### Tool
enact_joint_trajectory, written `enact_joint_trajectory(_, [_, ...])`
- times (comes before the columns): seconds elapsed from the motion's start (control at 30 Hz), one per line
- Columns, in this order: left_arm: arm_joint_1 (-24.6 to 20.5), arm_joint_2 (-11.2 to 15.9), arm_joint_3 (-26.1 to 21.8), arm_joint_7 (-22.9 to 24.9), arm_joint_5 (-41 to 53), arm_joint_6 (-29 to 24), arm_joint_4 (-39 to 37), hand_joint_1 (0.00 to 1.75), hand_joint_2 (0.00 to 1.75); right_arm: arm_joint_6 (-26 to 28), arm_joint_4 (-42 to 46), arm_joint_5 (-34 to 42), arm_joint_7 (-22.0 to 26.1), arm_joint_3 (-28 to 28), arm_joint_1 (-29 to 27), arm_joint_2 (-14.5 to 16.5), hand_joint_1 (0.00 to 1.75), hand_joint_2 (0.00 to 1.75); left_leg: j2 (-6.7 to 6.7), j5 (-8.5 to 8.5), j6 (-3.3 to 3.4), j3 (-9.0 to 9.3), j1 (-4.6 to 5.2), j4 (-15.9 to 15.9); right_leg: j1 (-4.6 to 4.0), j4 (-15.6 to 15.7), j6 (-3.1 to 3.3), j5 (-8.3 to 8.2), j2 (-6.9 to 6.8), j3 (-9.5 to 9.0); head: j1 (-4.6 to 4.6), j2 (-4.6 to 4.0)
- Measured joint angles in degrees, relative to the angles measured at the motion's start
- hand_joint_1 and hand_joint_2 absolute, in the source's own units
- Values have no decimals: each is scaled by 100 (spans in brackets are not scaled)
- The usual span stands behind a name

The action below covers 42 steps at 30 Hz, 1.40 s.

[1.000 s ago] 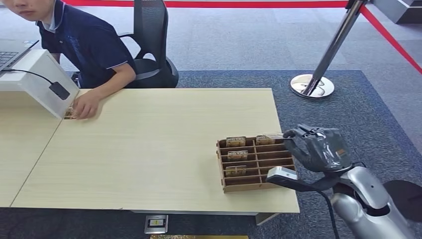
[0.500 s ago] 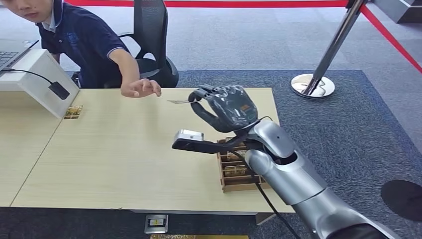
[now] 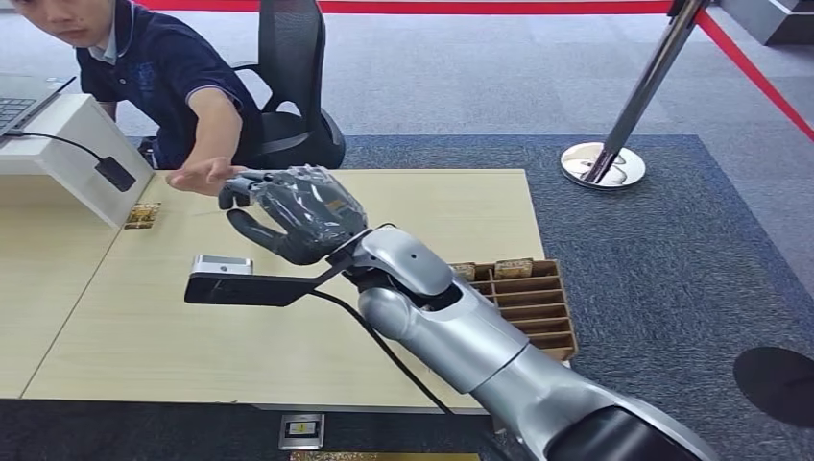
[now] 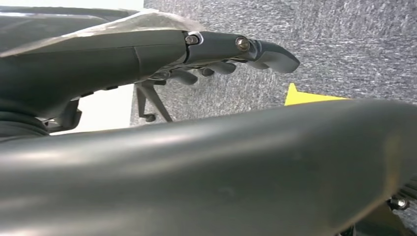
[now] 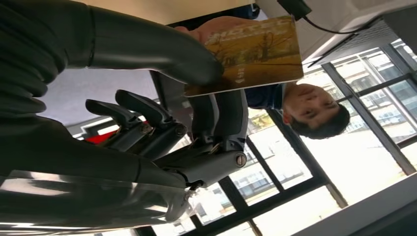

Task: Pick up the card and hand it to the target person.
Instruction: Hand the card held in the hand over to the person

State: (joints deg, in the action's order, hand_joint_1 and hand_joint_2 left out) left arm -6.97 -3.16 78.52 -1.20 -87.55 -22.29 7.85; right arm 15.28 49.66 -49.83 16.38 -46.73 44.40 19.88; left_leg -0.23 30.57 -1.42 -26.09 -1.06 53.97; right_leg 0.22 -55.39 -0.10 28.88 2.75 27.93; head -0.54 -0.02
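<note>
The right hand [image 3: 298,213] has swung toward the person's hand [image 3: 202,176], fingers [image 5: 223,118] pinching a yellow-printed card [image 5: 251,54].

Bright, even light; windows [image 5: 344,162] glare white

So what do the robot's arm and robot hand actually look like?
The right arm is smooth silver metal with rounded joint housings, turning black near the shoulder. A thin black cable runs along it. The right robot hand is dark grey under a clear plastic wrap, with a thick grey thumb and darker fingers.
</note>
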Motion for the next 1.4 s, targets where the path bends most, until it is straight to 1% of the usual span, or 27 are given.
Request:
enact_joint_trajectory(0.2, [-2,-26,0,9,7,-14,0,0,0,193,-336,285,-85,-314,147,31,175,175,0,0,0,0,0,2,0,0,0,0,0,0,1,0])
enact_joint_trajectory(0.37, [-5,-32,14,26,31,-15,0,0,0,345,-605,317,-133,-408,229,31,175,175,0,0,0,0,0,3,0,0,0,-1,0,0,1,0])
enact_joint_trajectory(0.67, [-18,-32,93,125,81,3,0,0,0,603,-1085,-47,-230,-374,315,29,175,175,0,0,0,0,0,4,0,0,0,-1,0,1,1,0])
enact_joint_trajectory(0.9, [-30,-32,187,180,133,17,-1,0,0,652,-1324,-319,-264,-239,314,29,175,175,0,0,0,1,0,4,0,1,1,-2,0,1,0,0])
enact_joint_trajectory(0.97, [-34,-32,197,189,133,18,-1,0,0,650,-1368,-323,-256,-217,304,29,136,175,0,0,0,1,0,4,0,1,0,-3,0,1,1,0])
enact_joint_trajectory(1.03, [-35,-32,200,211,129,18,0,0,0,647,-1385,-282,-210,-171,278,29,49,175,0,0,0,1,0,5,0,0,0,-3,0,1,1,0])
enact_joint_trajectory(1.1, [-34,-32,201,228,114,18,-1,0,0,645,-1369,-215,-107,-72,223,29,0,175,0,0,0,1,0,5,0,1,-1,-3,0,1,1,0])
enact_joint_trajectory(1.17, [-34,-32,201,231,84,18,-1,0,0,638,-1292,-214,32,125,112,29,0,175,0,0,0,1,0,5,0,1,-1,-3,0,1,0,0])
enact_joint_trajectory(1.27, [-34,-32,204,231,47,15,0,0,0,640,-1029,-243,225,570,-155,25,0,175,0,0,1,0,0,5,0,3,-1,-3,0,1,1,0])
enact_joint_trajectory(1.4, [-31,-32,202,228,13,-15,0,0,0,683,-309,-18,438,1220,-713,-46,0,175,-1,2,3,0,0,6,0,7,-1,-3,0,1,1,1])
